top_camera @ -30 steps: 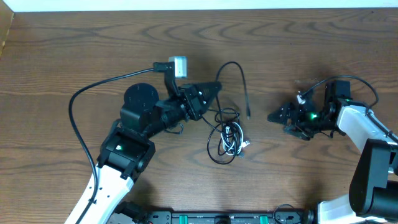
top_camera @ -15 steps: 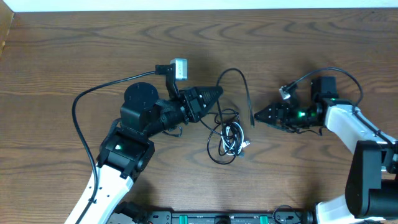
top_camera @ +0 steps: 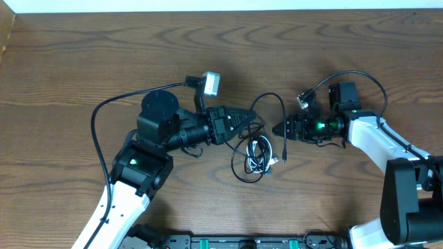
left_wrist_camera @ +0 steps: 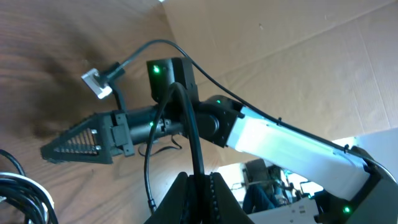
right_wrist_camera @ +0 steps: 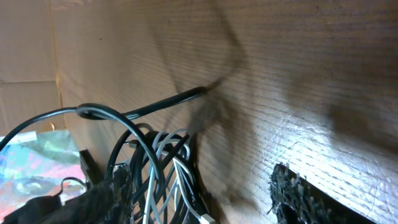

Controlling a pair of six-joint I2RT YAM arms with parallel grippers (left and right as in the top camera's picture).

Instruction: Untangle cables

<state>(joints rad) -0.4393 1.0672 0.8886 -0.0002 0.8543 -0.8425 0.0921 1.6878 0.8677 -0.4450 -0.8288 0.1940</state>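
The cables (top_camera: 252, 155) lie bundled at the middle of the bench (top_camera: 83, 55). One black cord (top_camera: 271, 97) arcs out of the heap toward the far side and drops again on the right. Overhead, the left claw (top_camera: 255, 119) tip sits at the bundle's far-left edge; the left wrist view shows its fingers (left_wrist_camera: 217, 200) pressed together on a black cord. The right claw (top_camera: 278, 128) points in from the right, beside the hanging strand. The right wrist view alone shows its fingers (right_wrist_camera: 298, 199) spread and holding nothing, with a white cord (right_wrist_camera: 180, 171) among black loops ahead. Cardboard (left_wrist_camera: 298, 56) rises behind the right arm
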